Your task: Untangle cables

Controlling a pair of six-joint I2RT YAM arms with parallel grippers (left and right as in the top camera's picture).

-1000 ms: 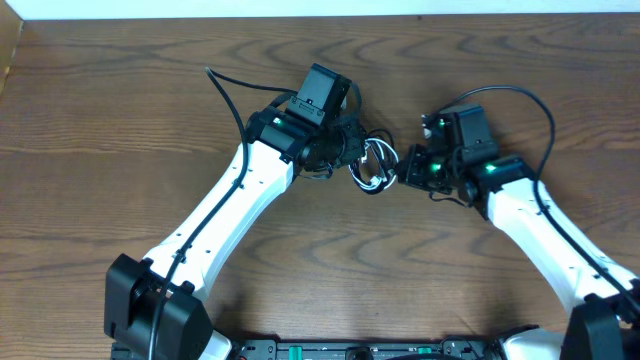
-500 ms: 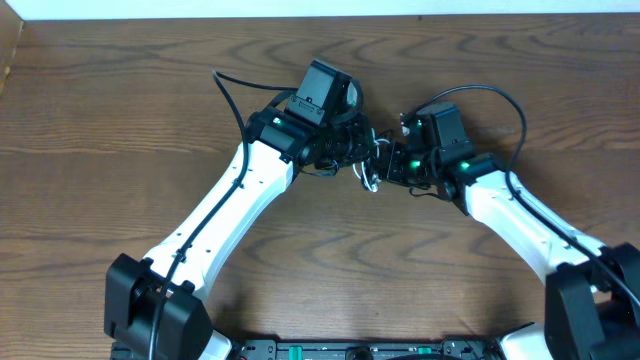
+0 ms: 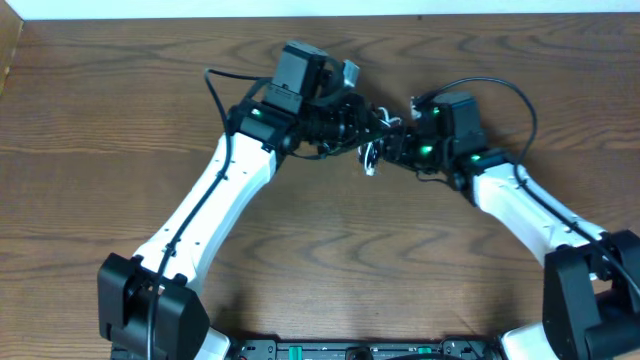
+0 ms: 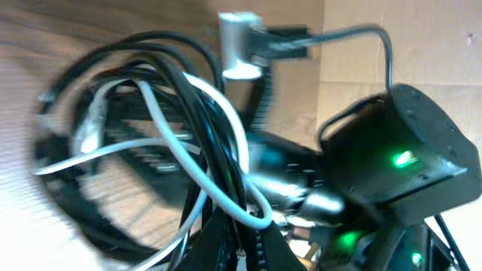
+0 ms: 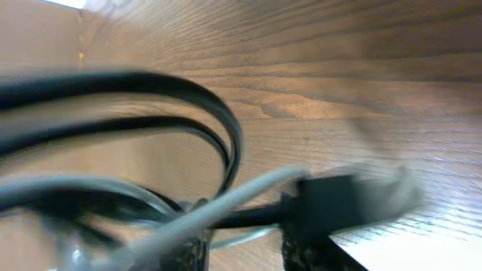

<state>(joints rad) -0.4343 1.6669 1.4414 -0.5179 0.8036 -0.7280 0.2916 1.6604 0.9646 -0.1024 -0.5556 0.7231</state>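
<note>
L claw (image 4: 239, 248) looks clenched on the cable bundle (image 4: 188, 128), w/ strands running down between its fingers. Just above the claw, the white cord (image 4: 162, 113) loops through glossy black cords (image 4: 169, 45), all thin, round and springy. R arm's silver wrist camera (image 4: 238, 47) sticks out beyond the loops. R claw (image 3: 398, 152) is right at the far side of the bundle. Its wrist view is blurred, but the claw is opening. A black plug (image 5: 339, 202) and a pale cord cross just ahead of its fingers. Under both claws is the wood-grain table (image 3: 120, 100). Progress, by my read: early. Bundle is held up betw. the claws, but the loops are interlaced and no cord lies apart, so basically all separating is left.
</note>
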